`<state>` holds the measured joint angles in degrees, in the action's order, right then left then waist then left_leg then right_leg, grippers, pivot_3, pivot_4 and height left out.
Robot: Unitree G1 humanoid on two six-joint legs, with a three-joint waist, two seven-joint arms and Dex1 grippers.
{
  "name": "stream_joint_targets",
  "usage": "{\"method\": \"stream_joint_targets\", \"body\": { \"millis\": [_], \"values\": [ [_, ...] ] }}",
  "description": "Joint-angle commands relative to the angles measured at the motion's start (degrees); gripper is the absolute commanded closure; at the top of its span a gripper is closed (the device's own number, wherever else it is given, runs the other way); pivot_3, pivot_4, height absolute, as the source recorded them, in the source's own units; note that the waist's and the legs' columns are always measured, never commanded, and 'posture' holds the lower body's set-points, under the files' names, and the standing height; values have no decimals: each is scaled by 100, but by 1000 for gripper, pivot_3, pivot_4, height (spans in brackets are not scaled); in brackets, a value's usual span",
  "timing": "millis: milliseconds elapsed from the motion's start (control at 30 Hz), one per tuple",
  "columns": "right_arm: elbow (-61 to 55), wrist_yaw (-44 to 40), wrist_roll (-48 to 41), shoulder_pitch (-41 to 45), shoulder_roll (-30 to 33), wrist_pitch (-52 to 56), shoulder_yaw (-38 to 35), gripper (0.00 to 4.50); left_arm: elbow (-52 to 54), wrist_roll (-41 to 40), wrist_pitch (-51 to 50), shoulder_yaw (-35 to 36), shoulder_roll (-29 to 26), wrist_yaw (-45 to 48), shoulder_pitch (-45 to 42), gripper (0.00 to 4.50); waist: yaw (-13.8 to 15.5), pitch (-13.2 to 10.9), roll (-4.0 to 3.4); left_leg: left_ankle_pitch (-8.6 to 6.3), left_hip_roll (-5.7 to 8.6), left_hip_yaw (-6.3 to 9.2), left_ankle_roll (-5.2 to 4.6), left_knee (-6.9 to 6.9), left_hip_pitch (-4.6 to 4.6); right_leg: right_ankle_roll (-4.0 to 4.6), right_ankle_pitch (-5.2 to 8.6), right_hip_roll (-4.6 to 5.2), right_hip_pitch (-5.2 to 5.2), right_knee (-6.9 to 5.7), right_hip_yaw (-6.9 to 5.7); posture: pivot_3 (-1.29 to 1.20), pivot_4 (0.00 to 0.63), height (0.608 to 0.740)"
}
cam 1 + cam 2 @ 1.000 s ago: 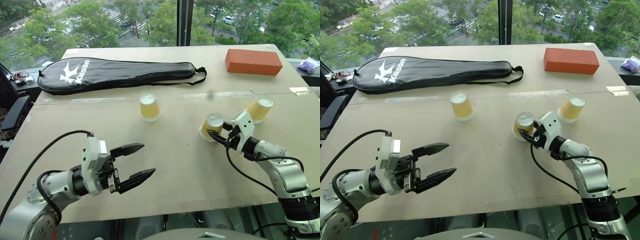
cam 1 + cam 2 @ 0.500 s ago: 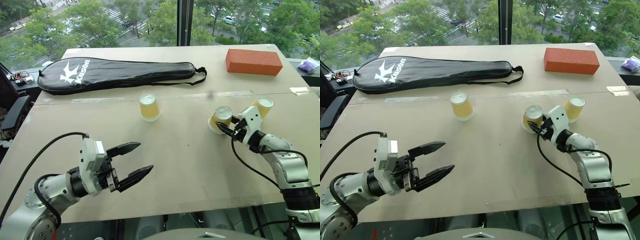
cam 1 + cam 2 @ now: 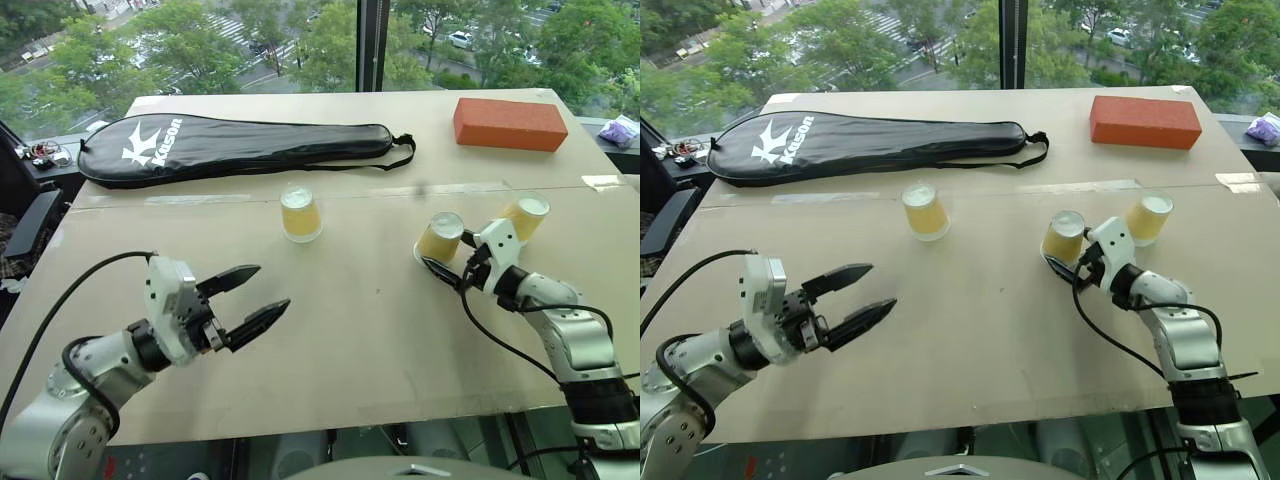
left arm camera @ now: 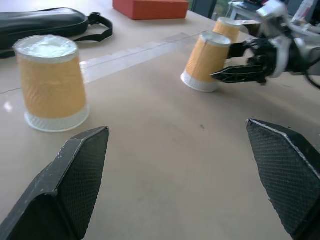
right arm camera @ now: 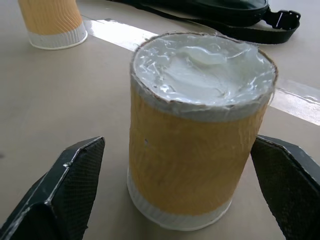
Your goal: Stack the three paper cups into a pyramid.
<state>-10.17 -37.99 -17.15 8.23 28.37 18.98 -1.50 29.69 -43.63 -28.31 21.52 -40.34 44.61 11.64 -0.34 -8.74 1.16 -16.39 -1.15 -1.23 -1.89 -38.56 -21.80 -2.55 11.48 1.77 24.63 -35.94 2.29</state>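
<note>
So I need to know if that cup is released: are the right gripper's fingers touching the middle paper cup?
Apart. In the right wrist view, the right gripper stands open, table showing between each finger and the middle paper cup.

The black racket case [image 3: 235,146] carries the white word "Kason" beside a white bird-like logo.

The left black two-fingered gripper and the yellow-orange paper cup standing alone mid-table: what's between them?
Nothing: bare tan tabletop separates the left gripper from that cup, shown in both eye views.
</note>
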Motion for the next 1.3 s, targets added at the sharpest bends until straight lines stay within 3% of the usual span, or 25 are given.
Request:
{"method": "stream_joint_targets", "body": {
  "millis": [33, 200, 367, 600, 833, 1000, 1067, 1300],
  "values": [
    [-915, -401, -436, -537, 278, -240, -483, 31, -550, 465, -196, -388, -83, -430, -781, 0, 39, 1, 1, 0, 5, 0, 0, 0, 0, 0, 0, 0, -4, -1, -7, 0, 150, 740],
    [-2166, -792, -1563, -1508, 600, 153, -1201, 31, -1676, 1133, -346, -1271, 183, -719, -2208, 0, 55, 0, 3, 0, 9, 6, 0, -2, 3, -14, -8, 0, -9, -1, -5, 0, 150, 740],
    [-3146, -892, -2031, -2157, 799, 168, -1472, 31, -2884, 1713, -104, -1862, 502, -561, -3327, 0, -2, 2, 15, 0, 11, 8, 0, -5, 5, -24, -14, -1, -12, -2, -4, 0, 150, 740],
    [-4031, -548, -1986, -3047, 723, 61, -1674, 31, -5153, 2543, 803, -2457, 1022, 18, -4911, 0, -22, 1, 24, 0, 13, 3, 0, -10, -1, -24, -14, -4, -17, -1, -18, 0, 150, 740],
    [-4299, -244, -1731, -3688, 493, -164, -1780, 31, -6767, 3086, 1814, -2604, 1412, 411, -5675, 0, 5, -1, 29, 0, 19, 3, 0, -17, -8, -25, -14, 1, -18, 3, -16, 0, 150, 740],
    [-4359, -128, -1532, -3969, 331, -326, -1692, 0, -7247, 2935, 2165, -2360, 1571, 922, -5963, 2200, 9, -2, 30, 0, 19, 4, 0, -22, -8, -25, -14, 1, -18, 0, -18, 0, 150, 740],
    [-4370, -104, -1490, -4047, 290, -382, -1688, 0, -7194, 2824, 2160, -2274, 1575, 1150, -5987, 2709, 4, -2, 30, 0, 19, 5, 0, -23, -9, -25, -14, 1, -18, 0, -19, 0, 150, 740],
    [-4330, -64, -1298, -4471, 48, -679, -1767, 0, -5779, 2387, 1118, -2663, 1748, 2389, -5774, 2709, 36, -3, 31, 0, 17, 10, 0, -32, -16, -25, -13, 2, -19, -1, -26, 0, 150, 740]
  ]
}}
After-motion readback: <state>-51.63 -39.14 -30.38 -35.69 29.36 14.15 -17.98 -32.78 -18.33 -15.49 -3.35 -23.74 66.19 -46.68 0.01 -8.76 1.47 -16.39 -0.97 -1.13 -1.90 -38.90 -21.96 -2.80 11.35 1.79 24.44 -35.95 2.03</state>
